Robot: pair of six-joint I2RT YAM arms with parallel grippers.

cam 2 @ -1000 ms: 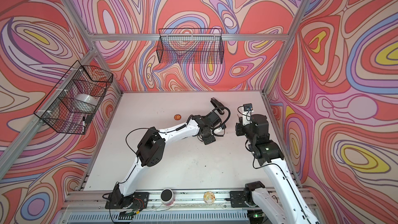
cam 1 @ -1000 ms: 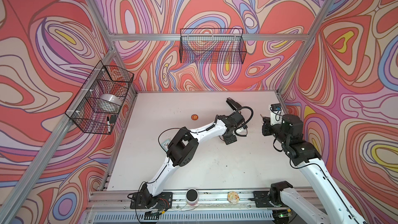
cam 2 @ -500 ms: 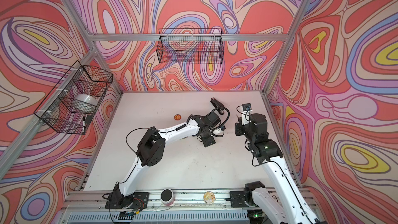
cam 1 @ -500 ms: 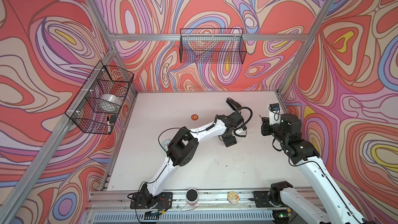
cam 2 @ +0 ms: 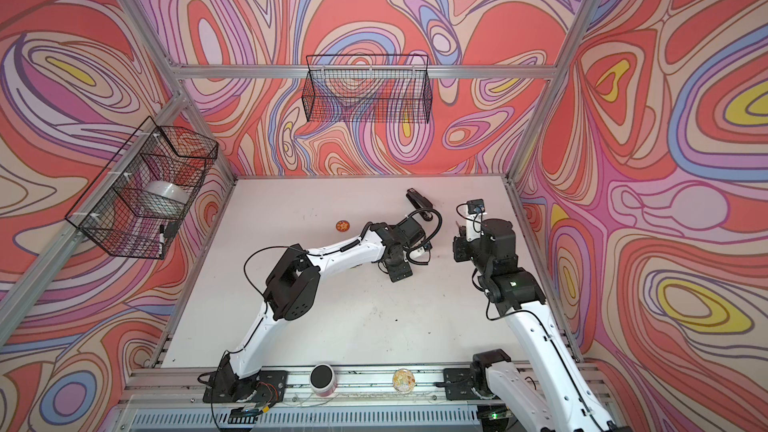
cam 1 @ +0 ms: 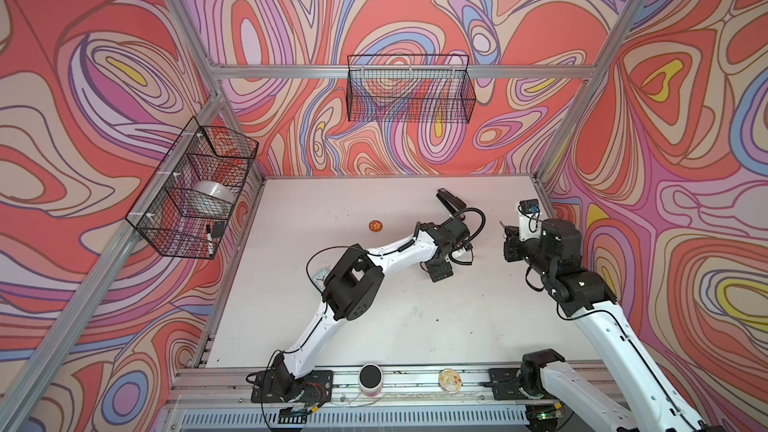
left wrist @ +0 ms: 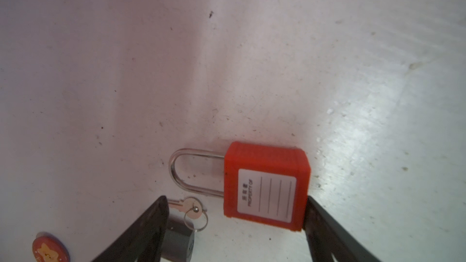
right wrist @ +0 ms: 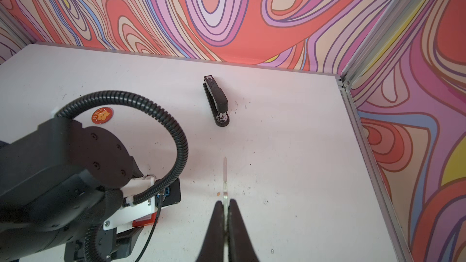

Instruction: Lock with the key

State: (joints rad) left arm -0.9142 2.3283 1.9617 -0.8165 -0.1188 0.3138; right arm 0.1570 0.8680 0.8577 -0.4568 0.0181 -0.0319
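Note:
A red padlock point(left wrist: 267, 185) with a white label lies flat on the white table, its silver shackle closed. My left gripper point(left wrist: 235, 200) is open and low over it. One finger is at the padlock's base end, and the other finger point(left wrist: 151, 225) is beyond the shackle. In both top views this gripper point(cam 1: 436, 274) point(cam 2: 395, 272) points down at the table. My right gripper point(right wrist: 226, 201) is shut on a silver key point(right wrist: 225, 180), whose blade sticks out past the fingertips. It hovers to the right of the left wrist point(cam 1: 505, 229).
A small grey padlock point(left wrist: 176, 243) with a ringed key point(left wrist: 191, 207) lies against the left finger. An orange badge point(cam 1: 376, 225) and a black stapler point(cam 1: 451, 200) are farther back. A small clock point(cam 1: 320, 278) lies under the left arm. Wire baskets point(cam 1: 409, 93) hang on the walls.
The left jaws have spread a little wider around the red padlock. The right arm, still holding the key, has stayed in place.

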